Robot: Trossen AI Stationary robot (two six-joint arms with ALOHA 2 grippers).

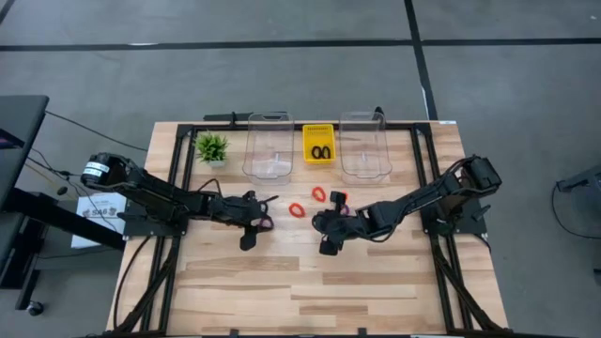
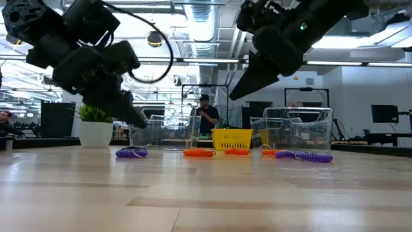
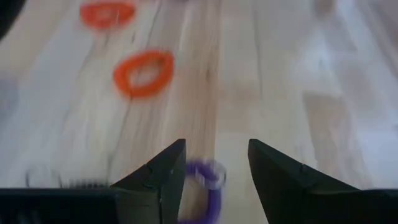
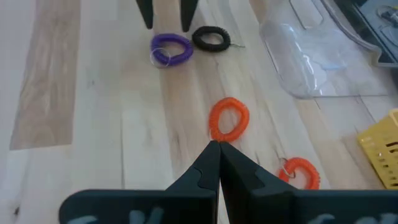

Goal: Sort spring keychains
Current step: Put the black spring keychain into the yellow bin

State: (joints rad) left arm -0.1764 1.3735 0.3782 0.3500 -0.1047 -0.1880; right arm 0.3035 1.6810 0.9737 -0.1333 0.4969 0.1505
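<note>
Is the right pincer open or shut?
Shut: the right pincer has its fingers pressed together with nothing between them, above a red keychain.

purple keychain (image 3: 205, 193): partly hidden behind the left gripper's finger (image 3: 158, 180), lower part cut off by the frame edge
yellow basket (image 4: 380, 149): cut off at the picture's edge
black keychains in the basket (image 1: 321, 152): too small to count
red keychains (image 3: 144, 73): blurred

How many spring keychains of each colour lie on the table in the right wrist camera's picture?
red spring keychains: 2
purple spring keychain: 1
black spring keychain: 1
Total: 4
</note>
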